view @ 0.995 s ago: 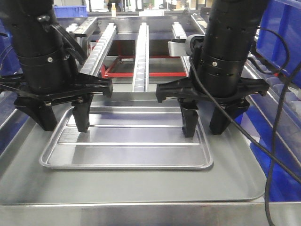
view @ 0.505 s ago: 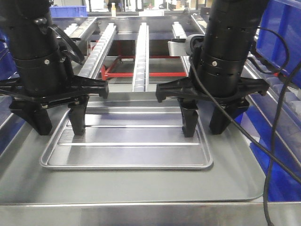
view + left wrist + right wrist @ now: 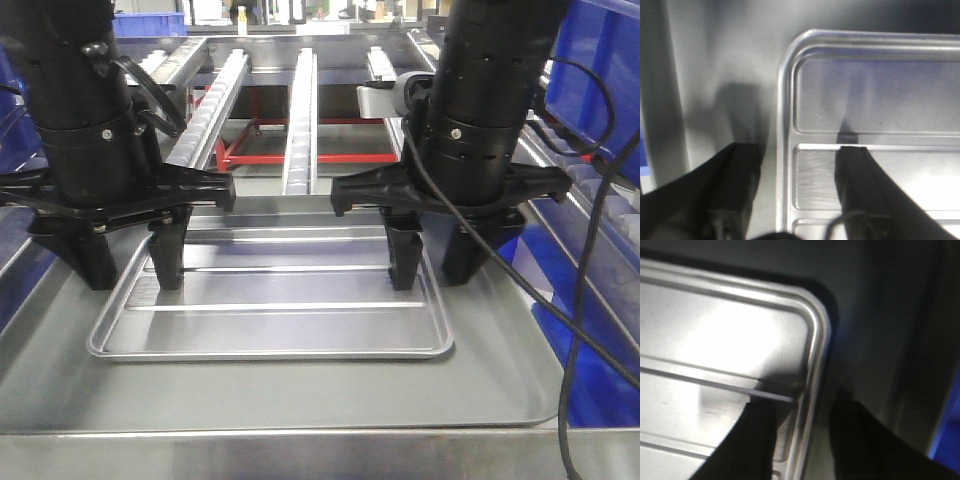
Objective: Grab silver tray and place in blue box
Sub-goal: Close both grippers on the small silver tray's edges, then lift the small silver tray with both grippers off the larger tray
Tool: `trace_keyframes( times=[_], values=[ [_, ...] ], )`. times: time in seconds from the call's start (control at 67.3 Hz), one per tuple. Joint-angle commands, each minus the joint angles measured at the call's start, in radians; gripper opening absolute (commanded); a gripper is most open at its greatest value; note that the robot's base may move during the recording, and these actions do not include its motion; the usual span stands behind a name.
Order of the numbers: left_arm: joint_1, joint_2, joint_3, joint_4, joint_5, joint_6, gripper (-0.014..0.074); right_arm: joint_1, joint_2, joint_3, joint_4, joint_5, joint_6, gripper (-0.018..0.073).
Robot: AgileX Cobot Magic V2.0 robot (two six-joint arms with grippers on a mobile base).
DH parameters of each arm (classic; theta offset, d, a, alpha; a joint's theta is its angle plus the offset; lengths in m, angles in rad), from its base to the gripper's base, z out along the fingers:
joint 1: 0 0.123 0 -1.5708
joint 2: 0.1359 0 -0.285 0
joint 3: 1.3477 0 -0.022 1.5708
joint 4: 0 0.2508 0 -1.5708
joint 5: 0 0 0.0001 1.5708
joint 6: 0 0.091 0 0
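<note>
Over the silver tray's (image 3: 270,320) end rims, the left gripper (image 3: 130,278) and right gripper (image 3: 432,275) straddle wide open; uneven closing could tip it loose.

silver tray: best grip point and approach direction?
Take the raised rim at both short ends, from straight above, with one finger inside and one outside. The silver tray lies flat and shallow inside the grey tray, so no edge is open from the side. The left gripper and right gripper straddle those rims, open.
</note>
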State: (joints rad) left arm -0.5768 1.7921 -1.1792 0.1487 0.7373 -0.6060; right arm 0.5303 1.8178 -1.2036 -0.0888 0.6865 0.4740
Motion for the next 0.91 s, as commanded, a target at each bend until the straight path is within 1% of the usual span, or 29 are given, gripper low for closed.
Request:
trace_keyframes(
  times=[0.0,0.059,0.089,0.134,0.148,0.193,0.208,0.252,0.371,0.505,0.757,0.891],
  values=[
    [0.002,-0.011,-0.013,0.003,-0.013,-0.011,0.0163,-0.006,-0.043,-0.029,-0.014,-0.013,-0.002,0.0249],
    [0.002,-0.011,-0.013,0.003,-0.013,-0.011,0.0087,-0.006,-0.043,-0.029,-0.014,-0.009,-0.002,0.0174],
    [0.002,-0.011,-0.013,0.003,-0.013,-0.011,0.0046,-0.006,-0.043,-0.029,-0.014,-0.007,-0.002,0.0116],
    [0.002,-0.011,-0.013,0.008,-0.016,-0.011,-0.0039,-0.006,-0.043,-0.029,-0.014,-0.003,-0.002,0.0043],
    [0.002,-0.011,-0.013,0.009,-0.018,-0.011,-0.0039,-0.006,-0.043,-0.029,-0.014,-0.001,-0.002,0.0040],
    [0.002,-0.011,-0.013,0.012,-0.018,-0.011,-0.0111,-0.006,-0.043,-0.029,-0.014,0.000,-0.002,0.0062],
    [0.002,-0.011,-0.013,0.013,-0.018,-0.011,-0.0116,-0.006,-0.043,-0.029,-0.014,0.000,-0.002,0.0062],
    [0.002,-0.011,-0.015,0.019,-0.016,-0.011,-0.0096,-0.006,-0.043,-0.029,-0.014,0.002,-0.002,0.0059],
    [0.002,-0.037,-0.015,0.021,-0.011,-0.011,-0.0097,-0.006,-0.059,-0.029,-0.014,0.021,-0.002,0.0059],
    [0.002,-0.106,-0.015,0.023,-0.003,-0.011,-0.0097,-0.006,-0.103,-0.029,-0.015,0.053,-0.002,0.0059],
    [0.002,-0.279,-0.018,0.023,0.072,-0.011,-0.0097,-0.006,-0.238,-0.032,-0.039,0.130,-0.002,0.0059],
    [-0.008,-0.356,-0.070,0.037,0.175,-0.011,-0.0097,-0.006,-0.319,-0.061,-0.057,0.209,-0.002,0.0059]
  ],
)
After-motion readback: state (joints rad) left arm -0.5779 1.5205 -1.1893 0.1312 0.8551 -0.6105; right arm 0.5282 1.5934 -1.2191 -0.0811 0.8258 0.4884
